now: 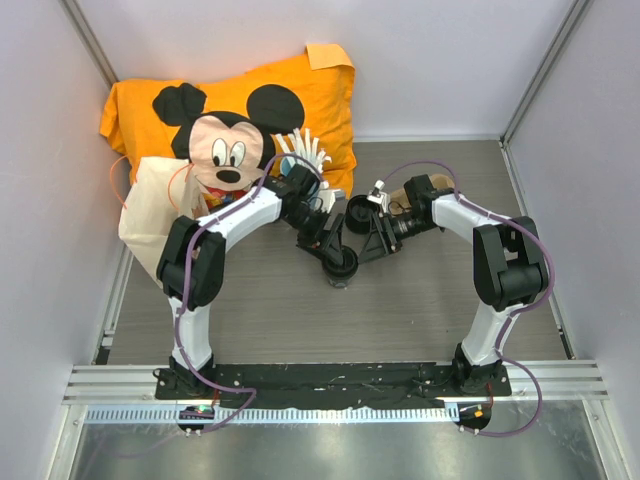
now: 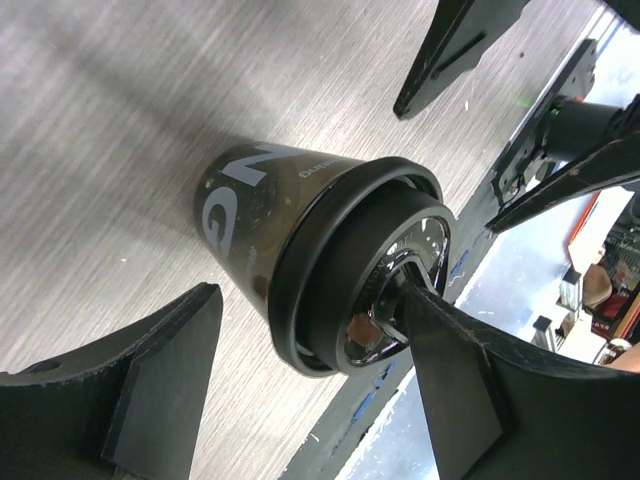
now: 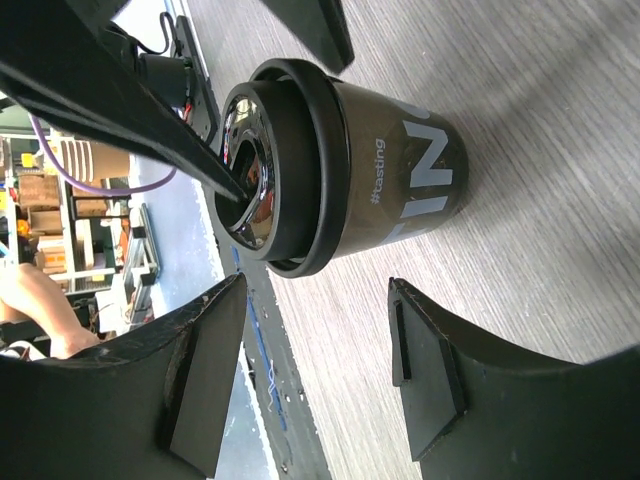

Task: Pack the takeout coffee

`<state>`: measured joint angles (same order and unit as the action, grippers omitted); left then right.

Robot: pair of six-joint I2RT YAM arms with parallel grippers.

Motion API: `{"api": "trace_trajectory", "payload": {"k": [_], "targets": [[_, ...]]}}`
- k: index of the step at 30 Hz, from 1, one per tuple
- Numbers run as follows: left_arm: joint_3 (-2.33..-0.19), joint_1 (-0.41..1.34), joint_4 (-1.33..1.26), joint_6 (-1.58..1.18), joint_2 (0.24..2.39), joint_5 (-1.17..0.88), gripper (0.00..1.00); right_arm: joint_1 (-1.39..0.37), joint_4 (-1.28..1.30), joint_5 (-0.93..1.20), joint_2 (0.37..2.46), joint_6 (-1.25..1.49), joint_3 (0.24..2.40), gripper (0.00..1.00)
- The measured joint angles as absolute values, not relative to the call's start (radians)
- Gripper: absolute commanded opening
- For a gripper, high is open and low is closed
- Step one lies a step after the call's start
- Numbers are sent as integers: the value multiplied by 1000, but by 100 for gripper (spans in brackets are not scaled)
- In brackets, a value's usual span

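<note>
We see the takeout coffee (image 2: 260, 200) upright on the table (image 2: 100, 120), lid on. Left gripper (image 2: 308, 300) is open, one finger over the lid's top, the other beyond its rim. Right gripper (image 3: 315, 290) is open and empty, at the cup's 2 o'clock.

1. I see the takeout coffee (image 2: 262, 215) — dark, glossy plastic body, matt black lid (image 2: 318, 262).
2. Table (image 2: 110, 110) — grey, finely brushed grain, dull sheen.
3. Fingers (image 2: 160, 395) look like matt black plastic.

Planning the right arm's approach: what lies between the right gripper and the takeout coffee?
Only bare table, in the right wrist view; the open right gripper faces the takeout coffee directly.
</note>
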<state>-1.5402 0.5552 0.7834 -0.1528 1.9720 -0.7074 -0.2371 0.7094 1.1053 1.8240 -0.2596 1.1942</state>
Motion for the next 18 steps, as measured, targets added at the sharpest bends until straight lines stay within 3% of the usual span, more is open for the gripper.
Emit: {"api": "trace_trajectory", "payload": {"k": [13,18], "targets": [[-1594,514,759,-167,1972,-769,79,-237,709,1134,1824,-262,1163,67],[-1571,463,686,-207,1970,-793,79,-237,838,1198,1830,-392,1167,67]]}}
